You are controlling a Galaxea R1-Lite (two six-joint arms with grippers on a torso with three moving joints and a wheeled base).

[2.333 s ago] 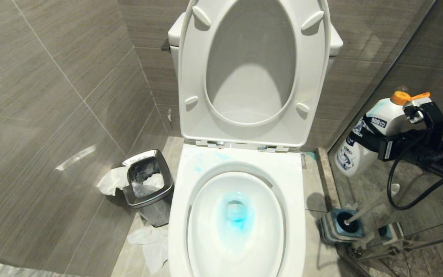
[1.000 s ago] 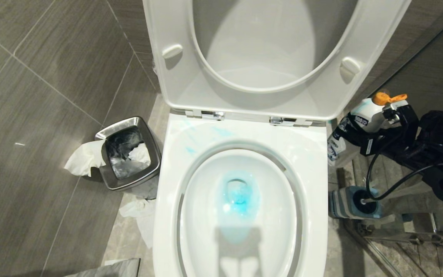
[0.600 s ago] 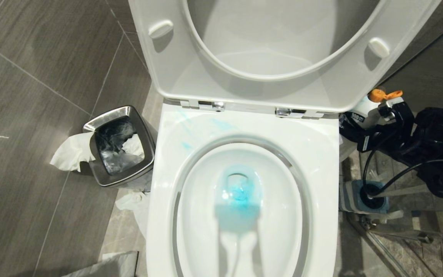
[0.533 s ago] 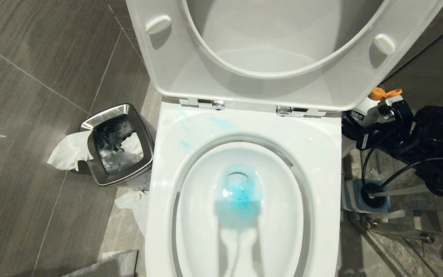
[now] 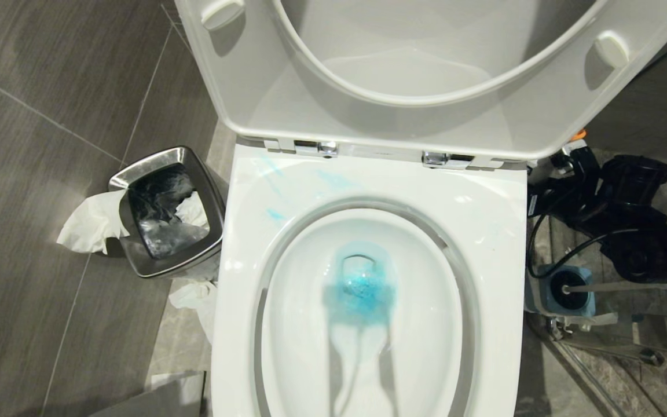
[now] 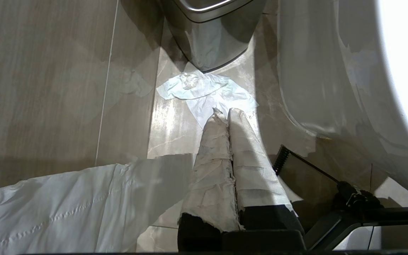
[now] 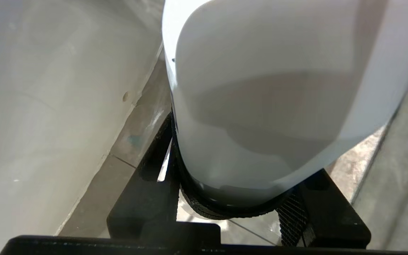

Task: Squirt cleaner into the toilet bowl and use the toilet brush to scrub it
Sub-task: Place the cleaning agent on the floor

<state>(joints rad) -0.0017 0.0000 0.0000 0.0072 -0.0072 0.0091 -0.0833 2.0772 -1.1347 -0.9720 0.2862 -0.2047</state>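
I've got the right gripper (image 7: pixel 232 198) clamped around a white bottle (image 7: pixel 278 88) low beside the toilet bowl (image 5: pixel 507 231), where cleaner (image 5: pixel 362 289) pools blue at the drain and smears the back rim — the left gripper (image 6: pixel 228 117) is shut on nothing. My worry: the bottle tipping on the glossy tiled floor (image 5: pixel 50 145), or the arm's cable catching the toilet brush (image 5: pixel 617 286) in its holder (image 5: pixel 585 304) in this tight corner.
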